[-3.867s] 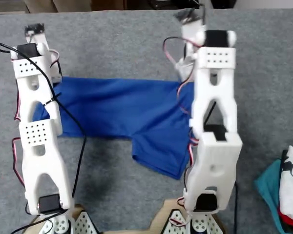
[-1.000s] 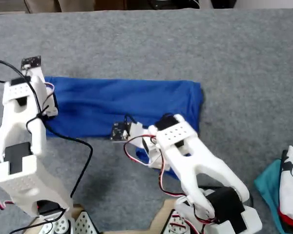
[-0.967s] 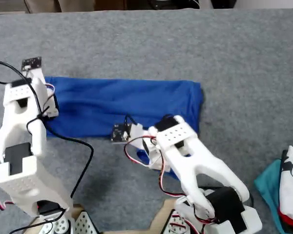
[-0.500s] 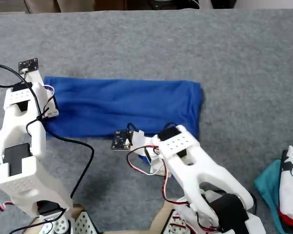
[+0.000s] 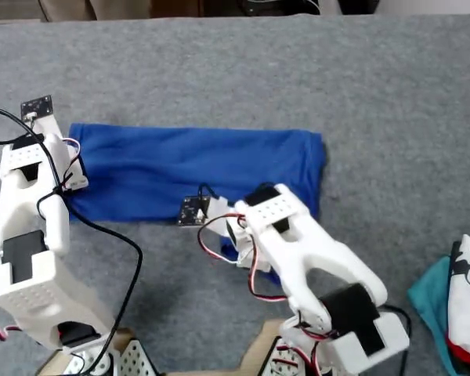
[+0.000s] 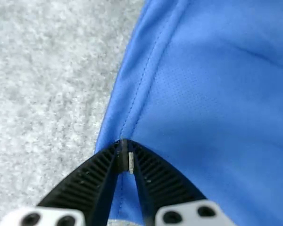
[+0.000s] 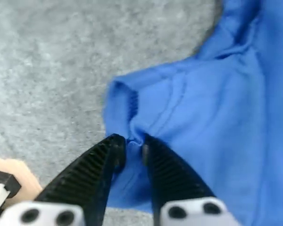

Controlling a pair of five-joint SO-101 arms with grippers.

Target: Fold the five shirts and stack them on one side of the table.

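Note:
A blue shirt (image 5: 196,168), folded into a long band, lies across the middle of the grey table (image 5: 392,117). At the band's left end my left gripper (image 5: 69,188) is down on the cloth. In the left wrist view its jaws (image 6: 126,157) are shut on the stitched hem of the blue shirt (image 6: 217,94). My right gripper (image 5: 229,239) is at the band's near edge, where a sleeve (image 5: 232,252) sticks out toward me. The right wrist view shows that gripper (image 7: 134,141) closing on a bunched fold of the sleeve (image 7: 132,101); the arm hides most of the sleeve from above.
A stack of folded shirts (image 5: 458,301) in teal, white and red sits at the table's right edge. Loose cables (image 5: 129,251) trail from both arms. The arms' wooden base (image 5: 133,356) lies at the near edge. Bare grey table stretches behind the shirt.
Since 3.9 s ago both arms have drawn back from the far side and the shirt lies folded into a band. In the last second the left arm shifted left; the right gripper stayed at the sleeve.

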